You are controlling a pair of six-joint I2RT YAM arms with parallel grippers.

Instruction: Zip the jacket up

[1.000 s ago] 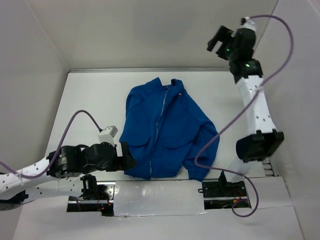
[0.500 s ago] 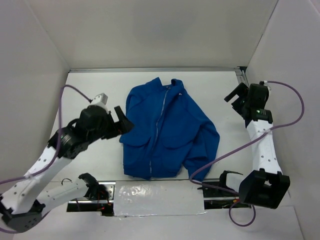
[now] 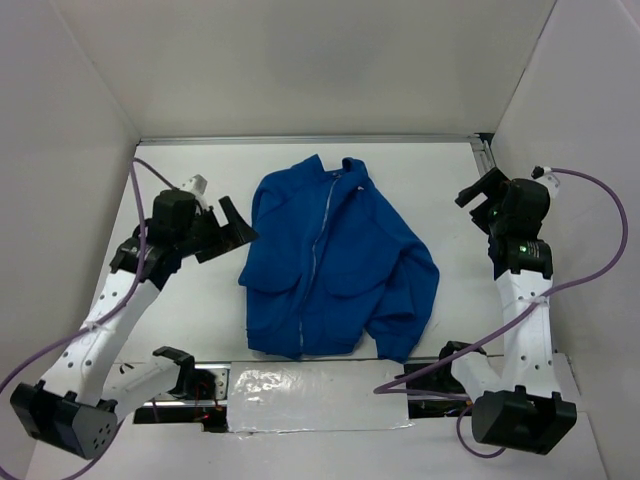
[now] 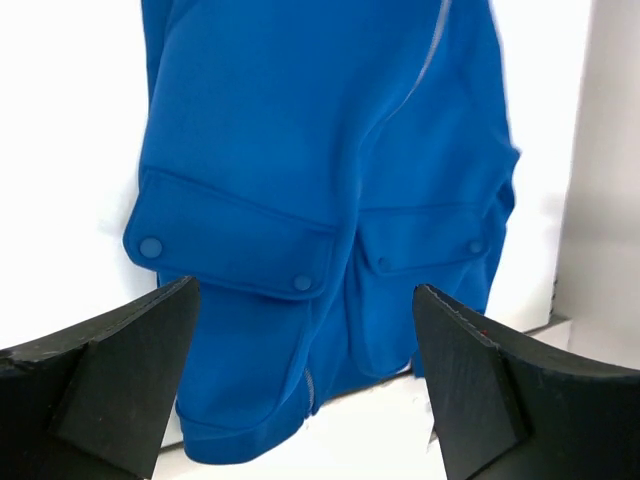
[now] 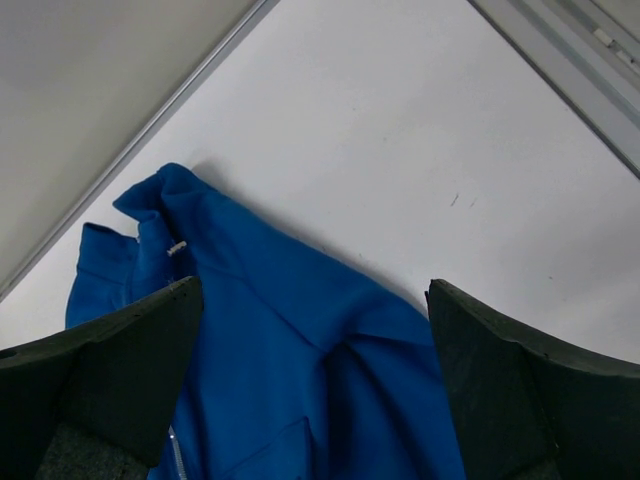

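A: Okay, where was the jacket point(image 3: 330, 260)?

B: Centre of the top view. It lay flat on the white surface point(image 3: 430, 180), front up, collar point(image 3: 335, 170) toward the top of the frame, hem toward the bottom. One sleeve was folded down along its right edge.

A: Why laid like that?

B: My guess is so the zipper point(image 3: 322, 235) faced up and ran as one straight line from collar to hem, easy to reach and to check. The two front panels met along that line and both flap pockets point(image 4: 235, 245) sat level on either side of it.

A: Zipped or not?

B: Looked closed from above. The right wrist view showed a small silver tab point(image 5: 177, 248) at the collar, probably the pull. If so, the task was about done. Couldn't confirm the teeth were joined, too small.

A: Left end effector point(image 3: 232, 232)?

B: Left of the frame, just beside the jacket's shoulder, held above the surface and pointing at the cloth. Fingers spread fully wide, nothing between them, not touching fabric.

A: Right end effector point(image 3: 474, 205)?

B: Right side of the frame, well apart from the jacket, aimed at the collar end. Also spread as wide as it goes, empty, no contact.

A: Why parked out there?

B: Likely to stay off the garment and leave it unobstructed for the top camera.
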